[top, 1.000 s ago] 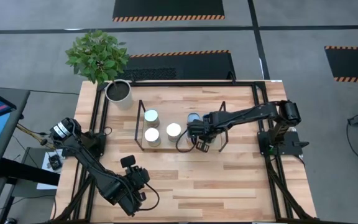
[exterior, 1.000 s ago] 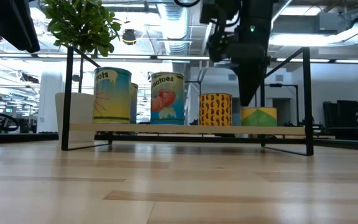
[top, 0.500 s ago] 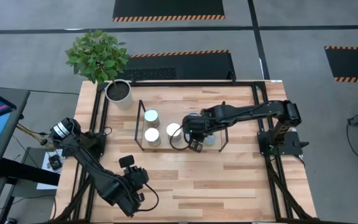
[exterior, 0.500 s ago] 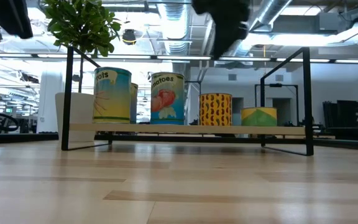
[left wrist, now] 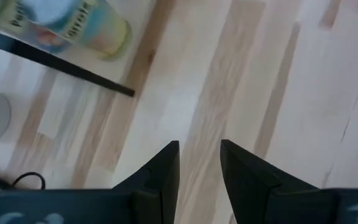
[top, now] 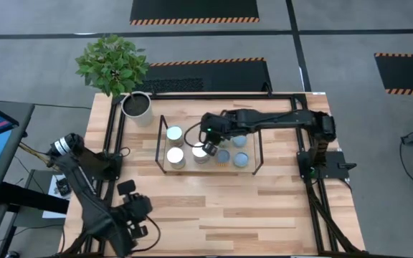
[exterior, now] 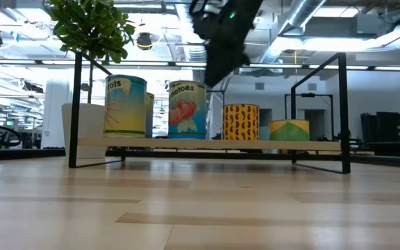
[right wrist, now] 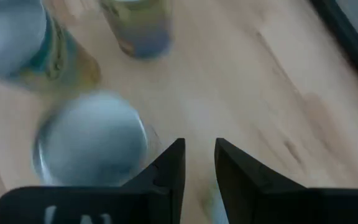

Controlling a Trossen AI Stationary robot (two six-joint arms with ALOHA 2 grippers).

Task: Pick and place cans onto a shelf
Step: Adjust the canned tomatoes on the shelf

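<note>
Since the earlier frames the right gripper [top: 208, 143] has swung from the shelf's right part toward its middle, and the left arm has drawn back to the table's near-left corner.

High view: the right gripper hangs over the shelf [top: 251, 141], empty; the cans [top: 174, 133] stand on the shelf in two rows, tops up; the left gripper [top: 130, 215] waits near the table's front-left edge.

Low view: four labelled cans are plain on the shelf board, long axes vertical, with the dark gripper above them.

Left wrist view: its fingers [left wrist: 166, 168] stand slightly apart, holding nothing, over bare table.

Right wrist view: fingers [right wrist: 173, 165] nearly closed and empty, can tops just beneath.

Risk, as judged: a low sweep across the shelf could clip a can top and tip it, or catch the wire upright.
</note>
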